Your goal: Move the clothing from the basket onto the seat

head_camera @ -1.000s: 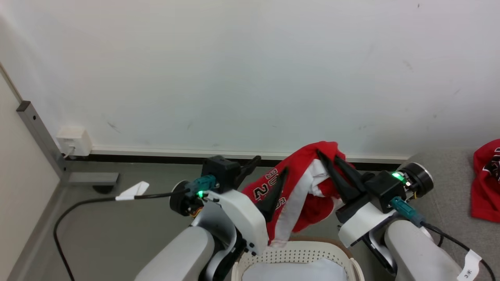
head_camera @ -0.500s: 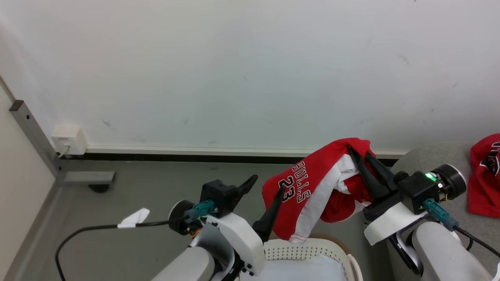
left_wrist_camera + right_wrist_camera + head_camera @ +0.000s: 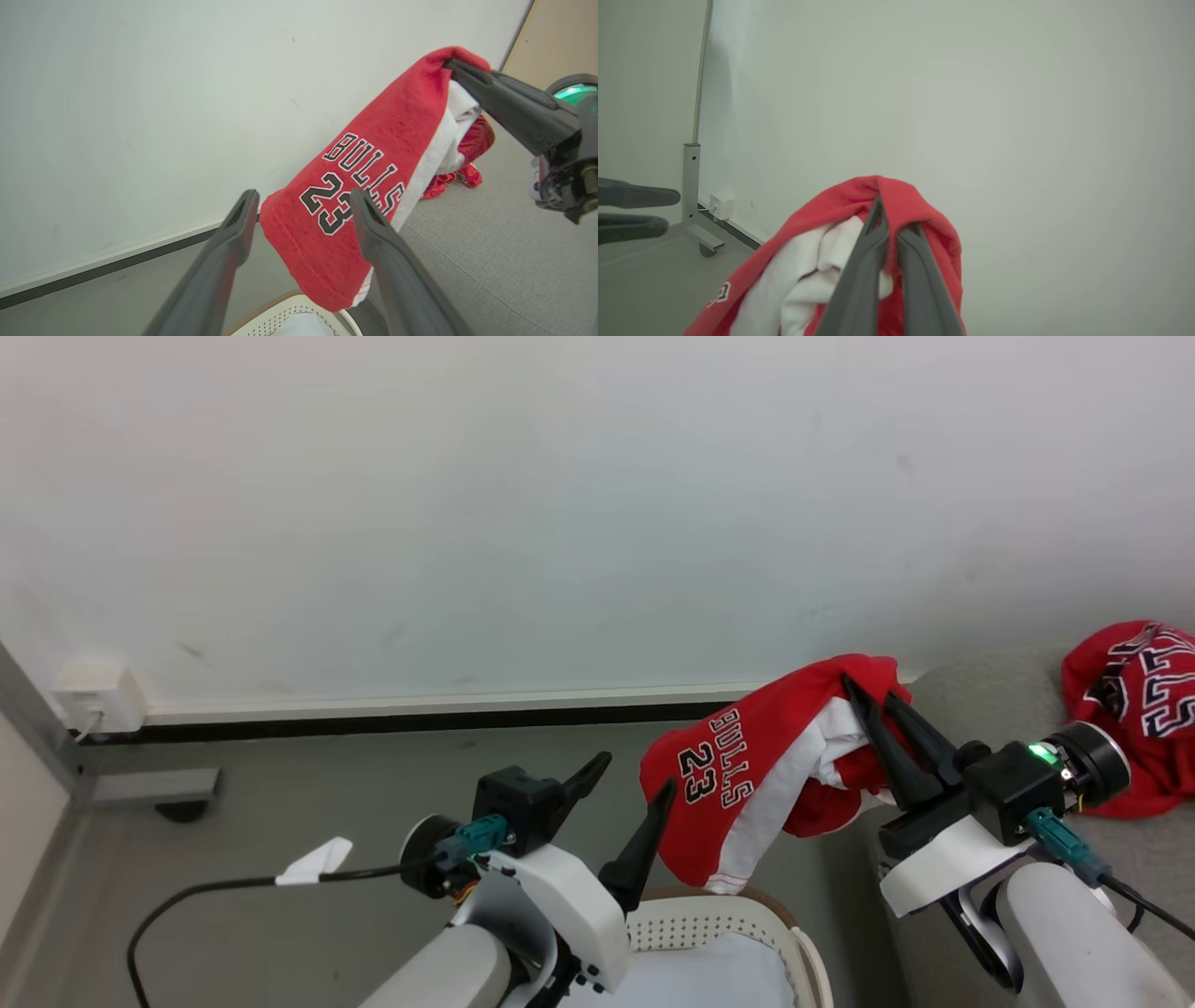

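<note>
My right gripper (image 3: pixel 866 689) is clamped on a red garment (image 3: pixel 747 775). The 2 fingers are pressed together on a bunched fold at its top, where white lining shows through the red. The garment hangs free in the air, above the basket (image 3: pixel 719 917) and a little to its right. "BULLS" and "23" in black-and-white block print face the basket's left side, and a white stripe runs down next to the print. The lower hem ends just above the basket's brown far rim, not touching it.

My left gripper (image 3: pixel 635 773) stands above the basket's left rim with its 2 fingers spread wide and nothing between them. Its nearer finger (image 3: pixel 644 845) crosses the garment's edge in the head view, and I cannot tell whether it touches the cloth.

Something pale lies inside the basket; I cannot tell whether it is cloth or a lining.

The grey sofa (image 3: pixel 980 695) sits just beside the basket on its right. A second red garment (image 3: pixel 1134 709) lies crumpled on the sofa, well apart from the basket.
</note>
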Controlling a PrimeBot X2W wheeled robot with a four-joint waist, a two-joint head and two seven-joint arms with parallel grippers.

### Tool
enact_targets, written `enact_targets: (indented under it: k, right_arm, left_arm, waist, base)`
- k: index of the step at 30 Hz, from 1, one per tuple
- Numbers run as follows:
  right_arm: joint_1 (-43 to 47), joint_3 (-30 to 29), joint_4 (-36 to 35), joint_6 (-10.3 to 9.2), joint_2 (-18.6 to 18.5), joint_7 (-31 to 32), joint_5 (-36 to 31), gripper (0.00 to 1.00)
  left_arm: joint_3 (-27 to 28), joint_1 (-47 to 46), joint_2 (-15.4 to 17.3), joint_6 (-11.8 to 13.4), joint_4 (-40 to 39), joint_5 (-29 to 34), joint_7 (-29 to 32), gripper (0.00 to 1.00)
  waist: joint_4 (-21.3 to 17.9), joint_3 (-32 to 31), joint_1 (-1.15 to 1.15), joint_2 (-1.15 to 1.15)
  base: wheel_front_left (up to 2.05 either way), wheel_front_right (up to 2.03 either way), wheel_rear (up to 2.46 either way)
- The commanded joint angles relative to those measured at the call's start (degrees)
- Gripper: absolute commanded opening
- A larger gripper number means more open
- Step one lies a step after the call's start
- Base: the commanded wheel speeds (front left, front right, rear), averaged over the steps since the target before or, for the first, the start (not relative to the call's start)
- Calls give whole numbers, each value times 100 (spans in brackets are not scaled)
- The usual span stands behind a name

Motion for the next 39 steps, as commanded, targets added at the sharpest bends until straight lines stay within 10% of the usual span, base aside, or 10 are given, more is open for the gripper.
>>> enact_targets:
  k: [1, 23, 39]
  right_arm:
    - [29, -26, -36, -13, -47, 0, -54, 0]
    - [546, -785, -487, -13, -672, 0, 49, 0]
    - [194, -1794, -892, -13, -1061, 0, 260, 0]
  left_arm:
    - [10, -4, 22, 18, -6, -89, -31, 100]
    - [-366, -115, -410, -125, 20, -125, -176, 100]
    - [-783, -579, -581, -361, -95, 102, -231, 100]
  waist:
    - [-253, 29, 0, 0]
    - [-2244, 203, 0, 0]
    - [-1660, 1444, 0, 0]
  base:
    - [0, 0, 0]
    - [0, 0, 0]
    - [0, 0, 0]
